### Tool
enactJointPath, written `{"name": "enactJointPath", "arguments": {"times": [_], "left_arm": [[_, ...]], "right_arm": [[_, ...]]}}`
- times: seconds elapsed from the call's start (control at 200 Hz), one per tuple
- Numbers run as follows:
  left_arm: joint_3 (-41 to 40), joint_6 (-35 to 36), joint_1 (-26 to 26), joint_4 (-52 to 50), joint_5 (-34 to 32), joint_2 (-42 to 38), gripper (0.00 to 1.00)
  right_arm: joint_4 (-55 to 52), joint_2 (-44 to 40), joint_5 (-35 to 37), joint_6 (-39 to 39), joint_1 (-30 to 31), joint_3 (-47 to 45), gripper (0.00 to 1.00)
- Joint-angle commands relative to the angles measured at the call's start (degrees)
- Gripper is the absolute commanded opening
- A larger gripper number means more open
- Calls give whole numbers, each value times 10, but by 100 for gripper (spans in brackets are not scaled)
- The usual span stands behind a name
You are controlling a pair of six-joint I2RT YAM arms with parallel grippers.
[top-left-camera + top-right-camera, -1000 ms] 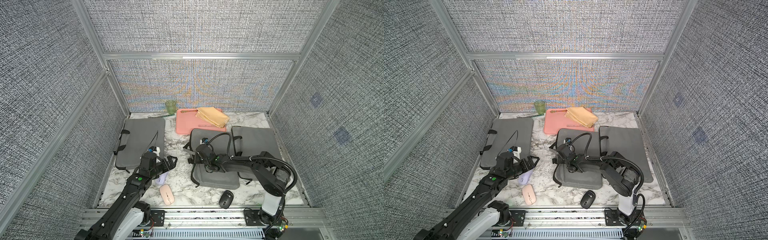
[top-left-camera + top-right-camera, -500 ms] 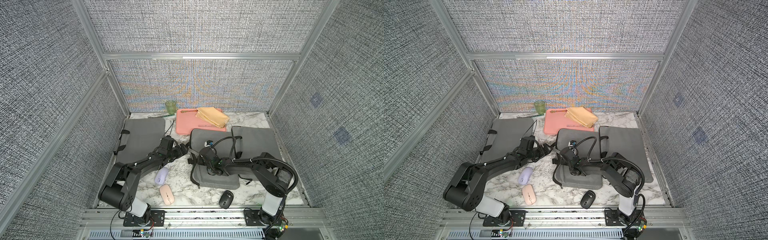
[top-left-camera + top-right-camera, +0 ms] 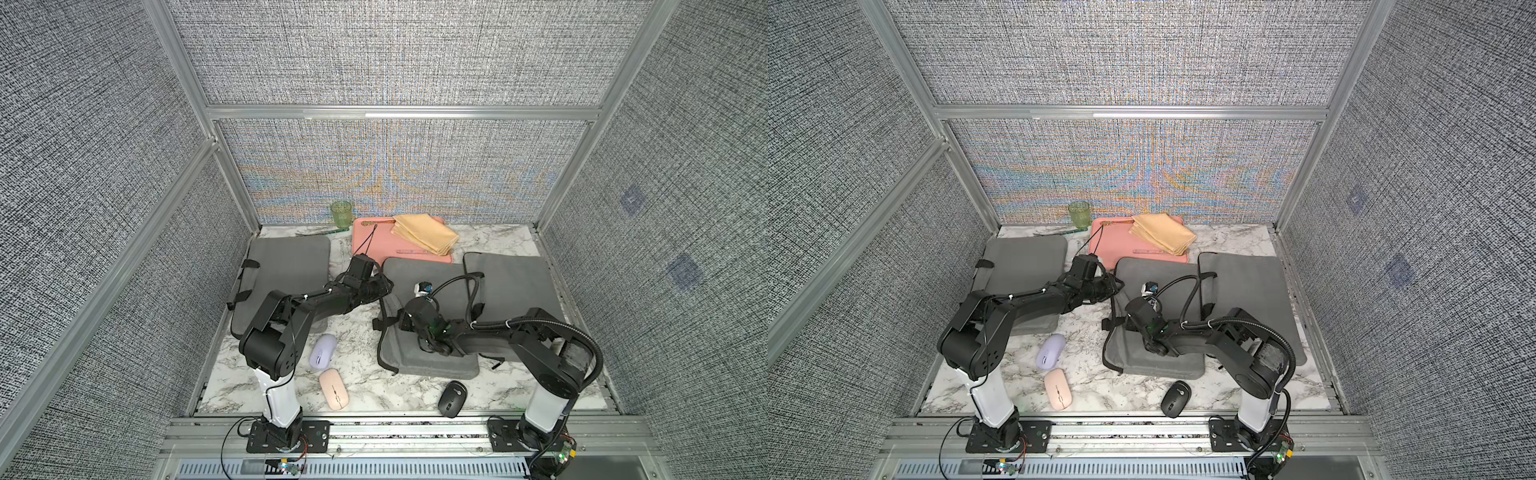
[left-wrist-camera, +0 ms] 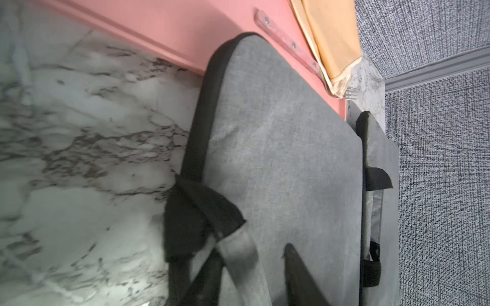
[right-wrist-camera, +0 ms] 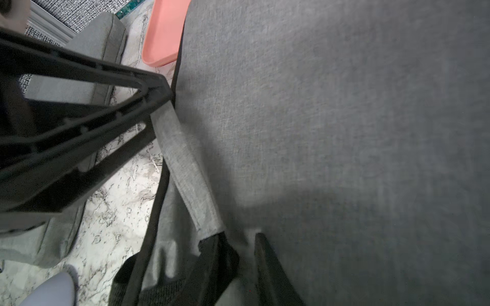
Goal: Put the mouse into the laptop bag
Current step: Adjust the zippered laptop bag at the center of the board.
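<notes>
Three mice lie near the table's front in both top views: purple (image 3: 323, 351), pink (image 3: 333, 388) and black (image 3: 452, 398). None is held. The middle grey laptop bag (image 3: 428, 361) lies flat. My left gripper (image 3: 388, 286) reaches to its left edge. In the left wrist view its jaws (image 4: 252, 254) are closed in around the bag's grey handle strap (image 4: 238, 249). My right gripper (image 3: 401, 322) rests on the same bag. Its fingers (image 5: 258, 243) stand a little apart beside the strap's (image 5: 185, 169) black end.
Another grey bag (image 3: 286, 266) lies at the left and one (image 3: 507, 278) at the right. A pink tray (image 3: 374, 245) with a folded yellow cloth (image 3: 424, 235) and a green cup (image 3: 340, 214) stand at the back. Padded walls enclose the table.
My left arm swung from beside the purple mouse over to the middle bag's left edge and its jaws closed in on the handle. The right gripper's jaws came apart.
</notes>
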Motion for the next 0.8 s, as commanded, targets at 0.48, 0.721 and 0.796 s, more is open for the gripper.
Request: {"name": "enactJointPath", "arguments": {"times": [0.48,0.721,0.796], "left_arm": [[81,5,-49,-19,4,59,28],[98,11,-49,-32,5,79,64],[112,12,-49,-38,17,94,72]], "right_arm": [[-30,-26,17,-93,2,4,54],[-24,-41,24,-97,8,-19,54],[-26,-70,46,-102,8,-39,54]]}}
